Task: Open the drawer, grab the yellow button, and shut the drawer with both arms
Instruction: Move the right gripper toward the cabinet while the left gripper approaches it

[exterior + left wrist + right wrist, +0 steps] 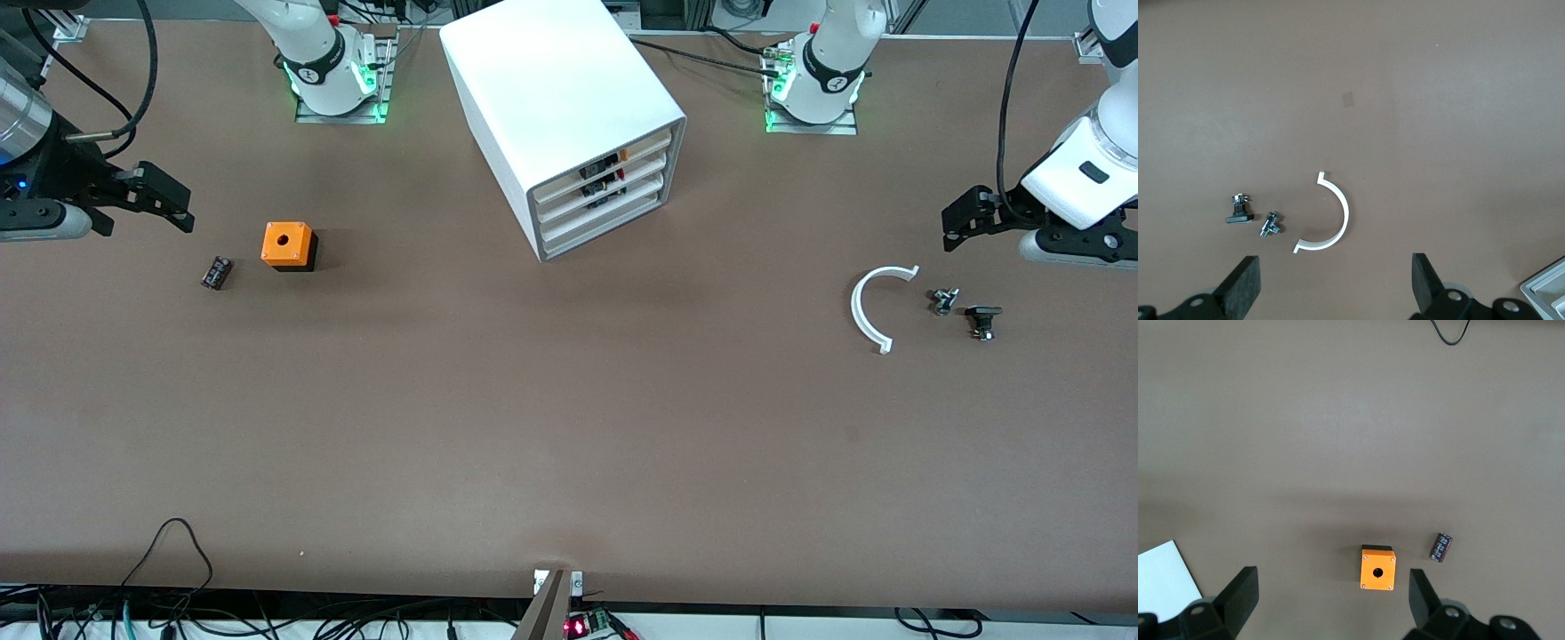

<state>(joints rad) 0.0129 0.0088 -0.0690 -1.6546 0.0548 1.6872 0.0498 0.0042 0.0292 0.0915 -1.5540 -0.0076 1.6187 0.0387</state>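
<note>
Brown table [533, 427]: cabinet [569, 116] angled, shut drawer [601, 165] facing the left arm's end

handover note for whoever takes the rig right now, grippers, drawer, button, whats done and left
Left gripper: open, empty, waiting above the white half ring and two small parts.
Right gripper: open, empty, above the table near the orange cube.
Cabinet between the bases; top drawer shut. Something orange shows at its front edge, perhaps the button.
Done: nothing. Left: open drawer, take button, close drawer.

No readable text, label, brand or number shows on the cabinet [569, 116] or the orange cube [286, 244].
</note>
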